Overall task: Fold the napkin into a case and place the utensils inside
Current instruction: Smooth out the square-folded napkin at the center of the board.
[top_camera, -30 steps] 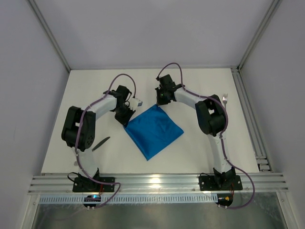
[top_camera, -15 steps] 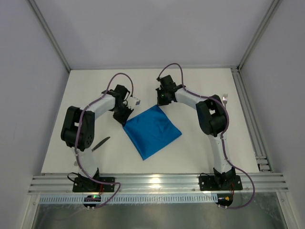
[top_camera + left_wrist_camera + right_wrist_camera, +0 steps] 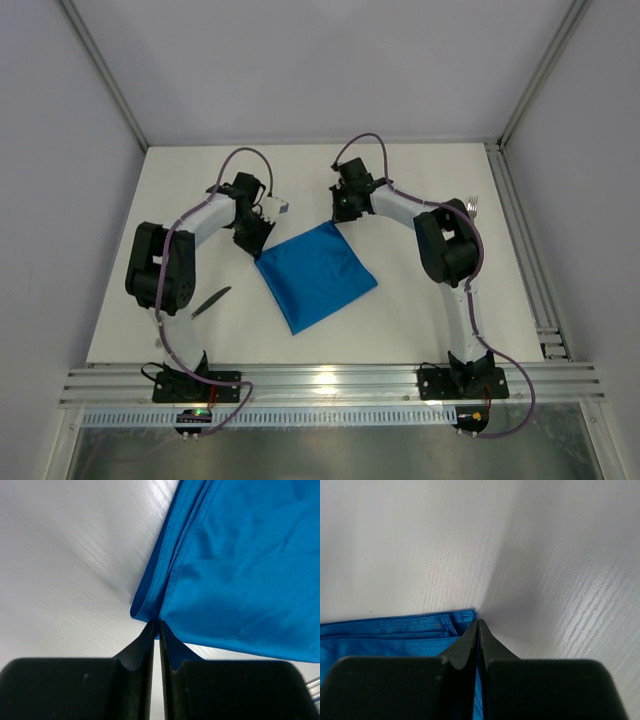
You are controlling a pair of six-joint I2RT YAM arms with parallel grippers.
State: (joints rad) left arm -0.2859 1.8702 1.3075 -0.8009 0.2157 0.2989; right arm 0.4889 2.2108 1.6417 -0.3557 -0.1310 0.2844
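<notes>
The bright blue napkin lies folded to a layered square, set like a diamond on the white table. My left gripper is shut on its left corner; in the left wrist view the napkin fills the right side and its corner sits pinched in the left gripper. My right gripper is shut on the far corner; in the right wrist view the napkin's edges meet the right gripper. The silver fork lies far right. The dark grey knife lies left, by the left arm.
An aluminium rail runs down the table's right side, just beyond the fork. Grey walls enclose the table at the back and sides. The arm bases stand at the near edge.
The left gripper has shifted away from the bases and leftward, and the napkin has slid a little to the left with it. Fork and knife have not moved.
</notes>
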